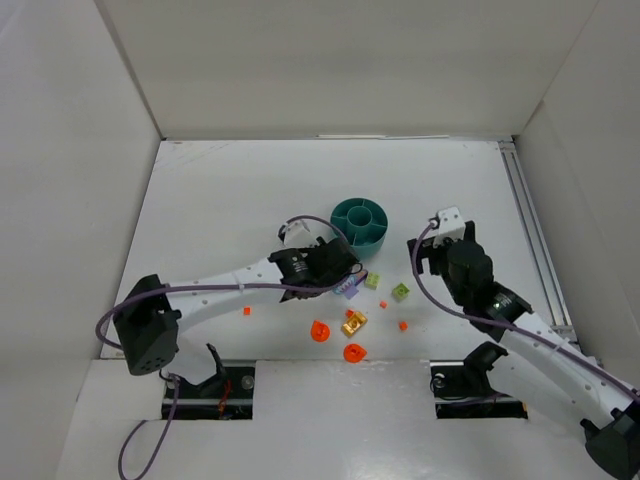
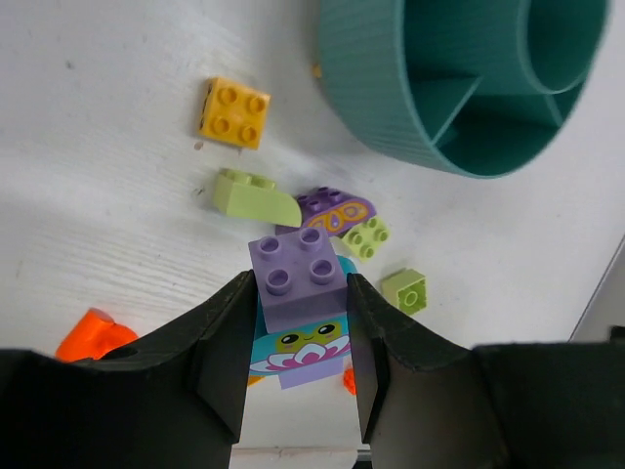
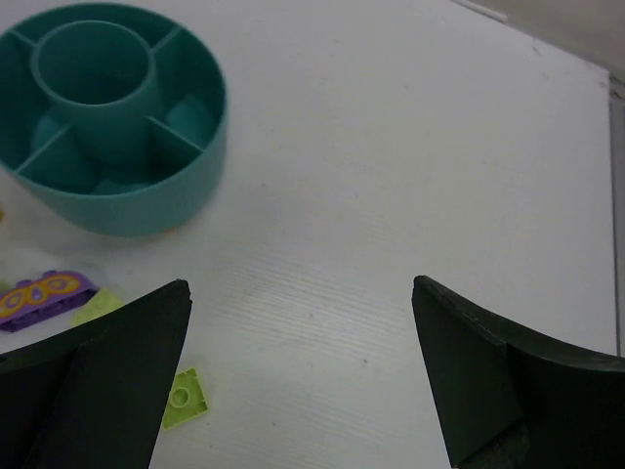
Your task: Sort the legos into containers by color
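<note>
A purple block [image 2: 296, 269], studded on top and joined to a turquoise one printed with a smiling face on its side, is clamped between the fingers of the left gripper [image 2: 299, 327]. It is held just on the near side of the teal dish [image 1: 365, 243]. Close by it on the table [image 1: 250, 200] a lime sloped piece [image 2: 256, 195], a purple printed arch [image 2: 337, 210] and two small lime pieces [image 2: 366, 236] are seen, with a yellow square block [image 2: 234, 112] set apart from them. Orange round pieces [image 1: 320, 331] lie nearer still. The right gripper [image 3: 298, 381] is spread wide with nothing between its fingers, right of the dish. Teal-coloured lumps in two of the dish's sections may be turquoise pieces; this cannot be settled.
</note>
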Action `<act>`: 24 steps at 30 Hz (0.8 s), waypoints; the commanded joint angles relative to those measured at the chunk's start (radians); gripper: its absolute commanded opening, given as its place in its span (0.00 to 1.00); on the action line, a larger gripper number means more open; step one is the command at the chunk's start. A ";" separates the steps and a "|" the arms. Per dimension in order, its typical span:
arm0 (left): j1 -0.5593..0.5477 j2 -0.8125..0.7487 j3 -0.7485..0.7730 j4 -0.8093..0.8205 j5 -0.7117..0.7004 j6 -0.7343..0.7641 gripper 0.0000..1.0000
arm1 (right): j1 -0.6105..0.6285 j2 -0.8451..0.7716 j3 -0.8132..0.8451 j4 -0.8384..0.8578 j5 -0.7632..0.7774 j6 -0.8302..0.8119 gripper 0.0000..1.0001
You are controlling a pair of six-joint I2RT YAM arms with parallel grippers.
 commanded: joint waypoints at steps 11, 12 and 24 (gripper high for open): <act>-0.005 -0.520 -0.263 0.594 -0.211 0.553 0.06 | 0.008 -0.022 0.045 0.293 -0.927 -0.330 0.99; -0.005 -0.541 -0.292 0.625 -0.211 0.574 0.06 | 0.008 -0.013 0.045 0.322 -0.987 -0.330 0.99; -0.005 -0.669 -0.398 0.837 -0.091 0.697 0.08 | 0.026 0.239 0.183 0.553 -1.318 -0.178 0.99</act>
